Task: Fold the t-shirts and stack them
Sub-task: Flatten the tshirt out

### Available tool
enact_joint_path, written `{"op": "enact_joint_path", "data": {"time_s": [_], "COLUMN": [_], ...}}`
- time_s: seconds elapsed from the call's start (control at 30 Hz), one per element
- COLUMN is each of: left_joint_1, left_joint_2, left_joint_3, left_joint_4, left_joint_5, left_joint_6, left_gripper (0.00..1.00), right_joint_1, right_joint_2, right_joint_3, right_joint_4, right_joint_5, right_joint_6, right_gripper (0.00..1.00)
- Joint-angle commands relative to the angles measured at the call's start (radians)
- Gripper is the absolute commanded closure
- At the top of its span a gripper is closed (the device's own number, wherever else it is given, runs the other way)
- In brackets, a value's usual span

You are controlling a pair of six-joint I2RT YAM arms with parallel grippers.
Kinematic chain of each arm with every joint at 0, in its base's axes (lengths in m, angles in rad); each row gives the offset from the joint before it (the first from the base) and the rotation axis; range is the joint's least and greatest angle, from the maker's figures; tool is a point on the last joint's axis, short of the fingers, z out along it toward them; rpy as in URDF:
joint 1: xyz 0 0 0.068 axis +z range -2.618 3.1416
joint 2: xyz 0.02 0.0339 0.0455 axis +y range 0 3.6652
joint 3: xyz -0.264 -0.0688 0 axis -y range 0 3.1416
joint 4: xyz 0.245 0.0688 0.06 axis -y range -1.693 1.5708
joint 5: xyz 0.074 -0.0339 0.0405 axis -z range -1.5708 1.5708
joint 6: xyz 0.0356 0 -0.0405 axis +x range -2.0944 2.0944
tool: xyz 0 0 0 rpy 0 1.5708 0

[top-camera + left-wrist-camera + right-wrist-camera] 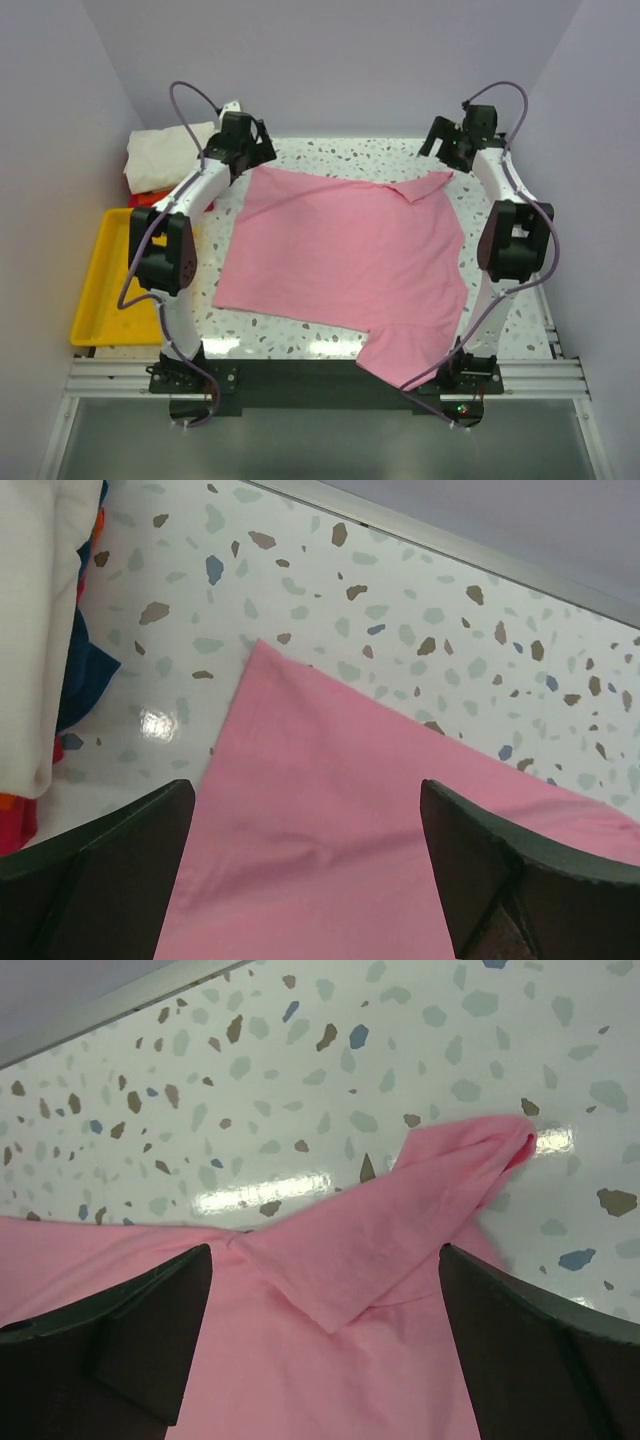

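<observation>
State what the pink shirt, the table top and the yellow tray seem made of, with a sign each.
Pink shirt: soft matte cloth; it creases and folds.
Table top: glossy terrazzo-look surface; glare spots.
Yellow tray: probably smooth plastic; rigid raised rim.

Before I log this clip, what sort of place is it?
Probably a lab test cell: a speckled table boxed in by plain pale walls, left arm and right arm mounted on an aluminium rail, a pink t-shirt spread between.

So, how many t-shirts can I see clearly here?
2: the pink t-shirt spread out mid-table, and the cream-white t-shirt folded at the far left. Coloured edges beneath it suggest more, mostly hidden.
</observation>
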Motion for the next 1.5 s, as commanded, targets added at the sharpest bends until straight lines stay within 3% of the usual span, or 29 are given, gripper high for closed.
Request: {"op": "enact_joint_path", "data": {"time_s": [0.0,0.27,0.4,0.53,0.8,0.97,1.17,1.47], "left_joint_1": [-0.003,-0.075,-0.154,-0.177,-0.177,-0.177,-0.177,-0.177], "left_joint_2": [-0.131,-0.385,-0.447,-0.493,-0.469,-0.447,-0.423,-0.41], "left_joint_3": [-0.12,-0.516,-0.624,-0.728,-0.805,-0.843,-0.888,-0.906], "left_joint_4": [0.074,0.156,0.15,0.168,0.202,0.208,0.217,0.188], "left_joint_5": [0.082,0.085,0.055,0.028,0.022,0.019,0.013,-0.022], "left_joint_6": [-0.01,-0.058,-0.072,-0.084,-0.085,-0.087,-0.096,-0.093], "left_gripper": [0.0,0.0,0.0,0.0,0.0,0.0,0.0,0.0], "right_joint_1": [0.029,0.115,0.143,0.158,0.169,0.169,0.175,0.18], "right_joint_2": [-0.144,-0.209,-0.131,-0.087,-0.024,0.002,0.012,0.069], "right_joint_3": [-0.069,-0.294,-0.259,-0.238,-0.233,-0.218,-0.202,-0.136], "right_joint_4": [0.007,0.03,-0.014,-0.031,0.001,0.035,0.059,0.056], "right_joint_5": [-0.018,0.058,0.063,0.123,0.137,0.131,0.137,0.196], "right_joint_6": [-0.002,0.095,0.099,0.096,0.109,0.11,0.107,0.096], "right_gripper": [0.01,0.01,0.02,0.08,0.16,0.27,0.3,0.57]}}
